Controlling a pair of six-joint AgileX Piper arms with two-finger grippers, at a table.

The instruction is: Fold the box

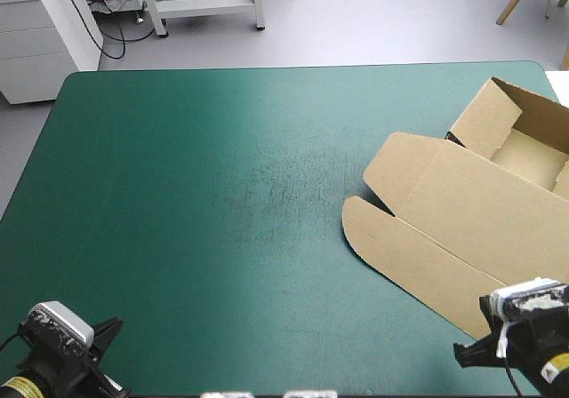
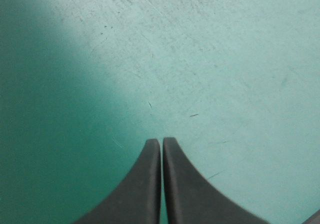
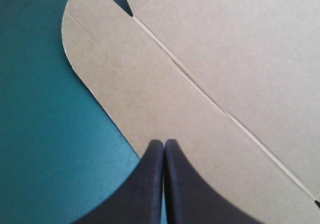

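The brown box (image 1: 462,211) lies at the table's right side as an open tray with its walls raised at the far right and its lid flat, reaching toward the front edge. My right gripper (image 3: 163,142) is shut with nothing in it, its tips just over the rounded front flap of the lid (image 3: 150,89); in the high view it sits at the front right corner (image 1: 462,354). My left gripper (image 2: 161,141) is shut and empty over bare teal-green cover, far from the box, at the front left corner (image 1: 111,327).
The teal-green cover (image 1: 222,194) stretches bare from the box to the table's left edge. The box's tray part reaches past the table's right edge.
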